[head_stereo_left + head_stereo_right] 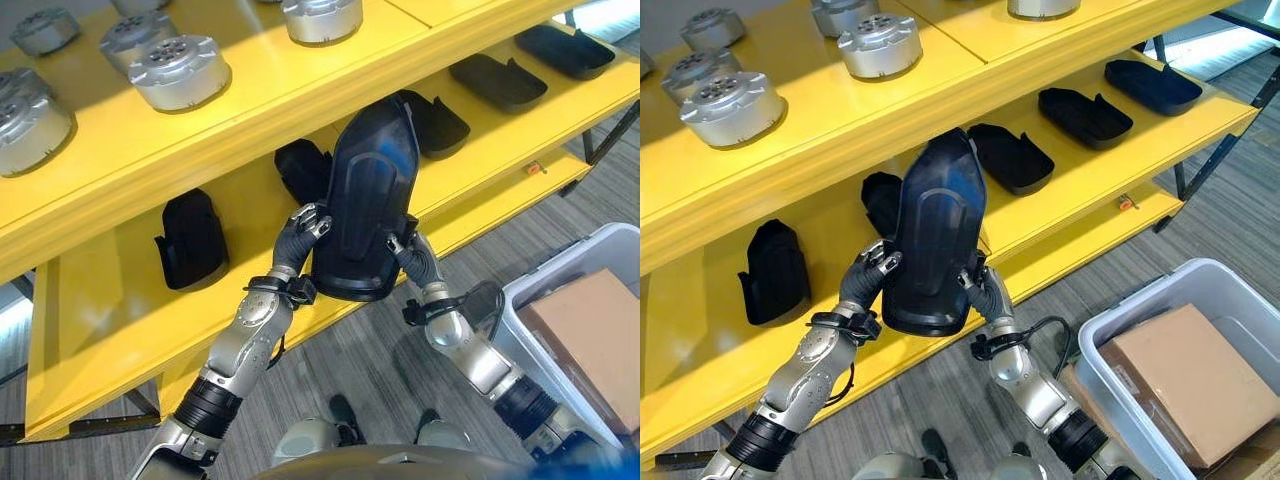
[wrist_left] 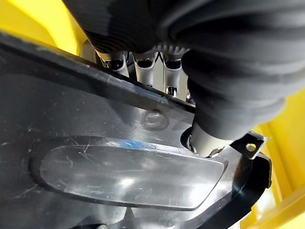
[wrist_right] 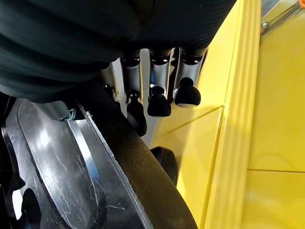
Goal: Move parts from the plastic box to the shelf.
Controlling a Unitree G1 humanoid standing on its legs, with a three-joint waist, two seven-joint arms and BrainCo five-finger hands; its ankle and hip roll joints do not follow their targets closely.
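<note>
A large black moulded part (image 1: 365, 200) stands upright in front of the yellow shelf (image 1: 120, 300), held between both hands. My left hand (image 1: 298, 238) grips its lower left edge, fingers (image 2: 143, 71) behind the rim and thumb on the front. At the lower right edge my right hand (image 1: 412, 255) pinches it the same way, with its fingers (image 3: 157, 90) curled behind the part (image 3: 71, 167). The light grey plastic box (image 1: 530, 290) sits on the floor at the lower right, with a brown cardboard box (image 1: 590, 330) inside.
Several similar black parts lie on the middle shelf, among them one at the left (image 1: 190, 240), one behind the held part (image 1: 300, 168) and others to the right (image 1: 497, 80). Silver round parts (image 1: 180, 72) stand on the upper shelf. Grey floor lies below.
</note>
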